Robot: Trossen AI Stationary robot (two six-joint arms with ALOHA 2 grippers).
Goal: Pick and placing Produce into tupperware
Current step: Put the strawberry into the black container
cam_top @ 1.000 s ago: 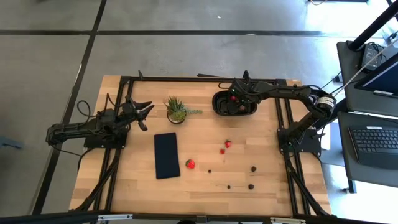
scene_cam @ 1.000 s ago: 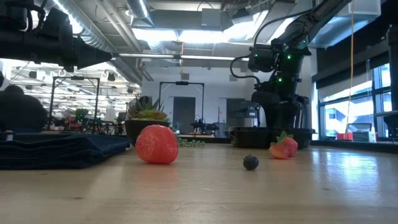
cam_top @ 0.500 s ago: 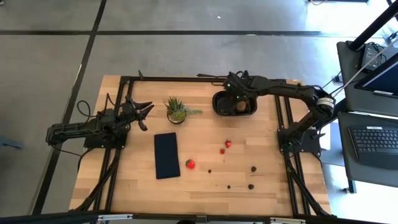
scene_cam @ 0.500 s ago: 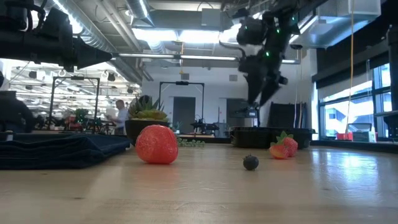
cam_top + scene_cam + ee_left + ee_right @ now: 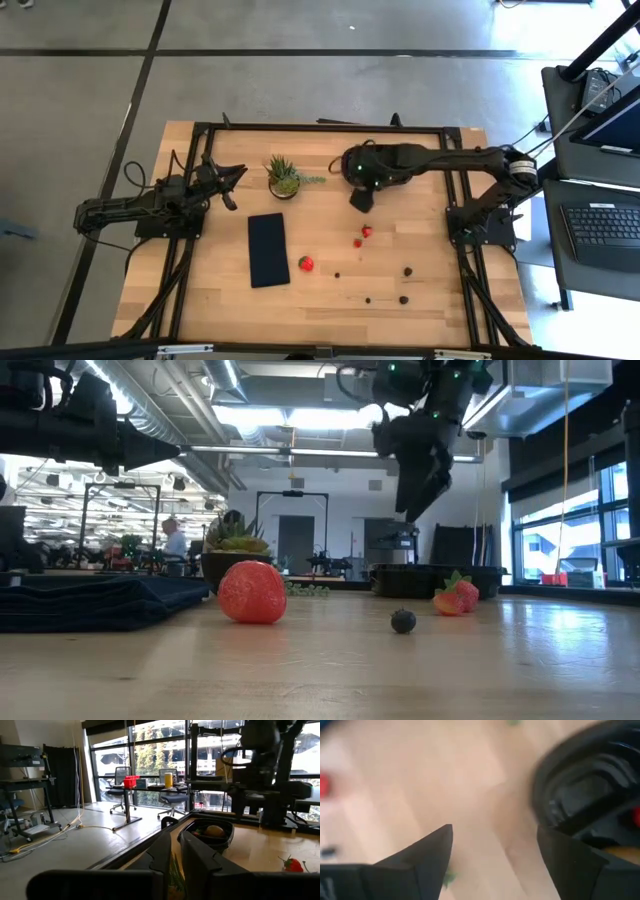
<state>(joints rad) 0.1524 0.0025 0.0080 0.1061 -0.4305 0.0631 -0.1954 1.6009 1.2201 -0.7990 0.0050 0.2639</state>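
right claw (image 5: 361, 197): released, empty, above the counter just near of the black oval plastic tupperware (image 5: 207, 835)
left claw (image 5: 229, 186): fingers nearly together, nothing held, parked far left
tupperware: far right-centre of light wooden counter (image 5: 330, 300); brownish oval fruit (image 5: 214, 831) inside
red strawberry (image 5: 306, 263): counter centre, right of flat dark pad (image 5: 268, 249)
small strawberries (image 5: 366, 231): between tupperware and near edge
dark berries (image 5: 404, 299): near right

The table (image 5: 420, 300) is surfaced in pale wood with visible grain and framed in black rails. A flat pad (image 5: 268, 249) in dark navy is laid on it. The strawberries (image 5: 306, 263) are coloured red; the small berries (image 5: 404, 299) are dark. The potted plant (image 5: 284, 176) is shown in spiky green. The tupperware (image 5: 207, 836) is black, with a brownish-yellow piece inside.
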